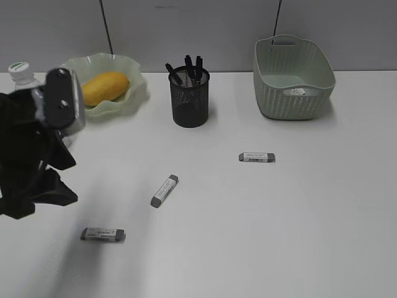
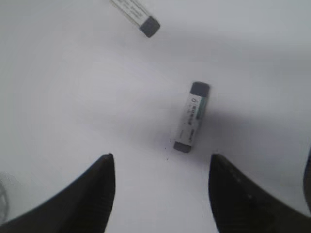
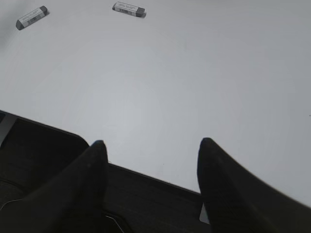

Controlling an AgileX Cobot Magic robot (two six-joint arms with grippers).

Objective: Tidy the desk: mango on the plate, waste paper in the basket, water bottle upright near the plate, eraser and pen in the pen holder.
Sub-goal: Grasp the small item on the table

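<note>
Grey-capped eraser lies at 12 o'clock, just beyond left gripper | jaws wide, empty | right gripper wide, empty | risk: skewed descent nudges eraser aside.

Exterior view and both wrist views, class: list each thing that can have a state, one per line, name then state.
mango: lying in the plate.
water bottle: upright, capped, left of the plate.
pen holder: upright, dark pens inside.
basket: upright, a small pale scrap inside.
near-left eraser: flat on the desk.
middle eraser: flat on the desk.
right eraser: flat on the desk.
left claw: open, empty, above the near-left eraser.
right claw: open, empty.
</note>
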